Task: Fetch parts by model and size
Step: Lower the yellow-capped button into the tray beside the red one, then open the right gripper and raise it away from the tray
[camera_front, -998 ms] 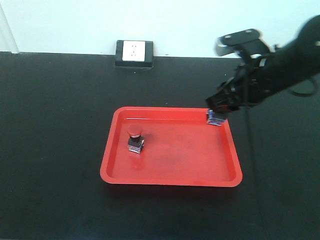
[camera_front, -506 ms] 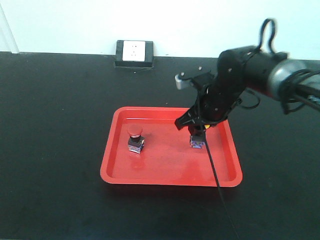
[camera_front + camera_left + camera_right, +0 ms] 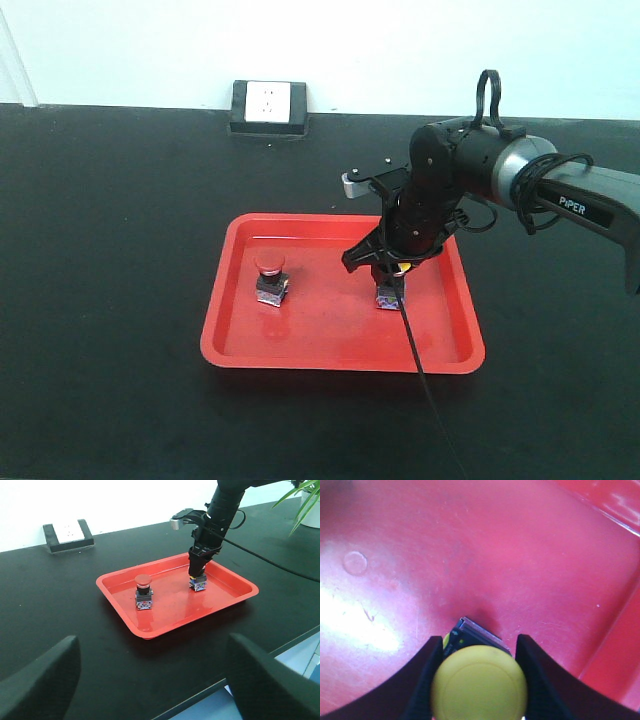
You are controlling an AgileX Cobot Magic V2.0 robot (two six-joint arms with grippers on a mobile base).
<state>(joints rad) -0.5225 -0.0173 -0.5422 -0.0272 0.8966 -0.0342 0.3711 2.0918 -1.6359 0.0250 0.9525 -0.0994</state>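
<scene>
A red tray (image 3: pixel 340 358) lies on the black table. In its left half a red-capped switch (image 3: pixel 270 280) stands upright. My right gripper (image 3: pixel 390 272) points down into the tray's right half and is shut on the yellow-capped switch (image 3: pixel 388 296), whose bluish base rests on or just above the tray floor. The right wrist view has the yellow cap (image 3: pixel 479 682) pinched between both black fingers (image 3: pixel 427 680), with the right gripper (image 3: pixel 480 641) over the red floor. My left gripper (image 3: pixel 155 680) hovers open in front of the tray (image 3: pixel 150 630), well away from the red-capped switch (image 3: pixel 143 592).
A black socket box (image 3: pixel 268 106) sits against the back wall. The right arm's cable (image 3: pixel 420 360) trails over the tray's front rim. A green plant (image 3: pixel 300 495) stands at the far right. The table's front edge (image 3: pixel 260 667) runs close under the left gripper.
My right arm carried the yellow-capped switch from the tray's far right corner inward and down onto the tray's right half. The red-capped switch stayed put.
</scene>
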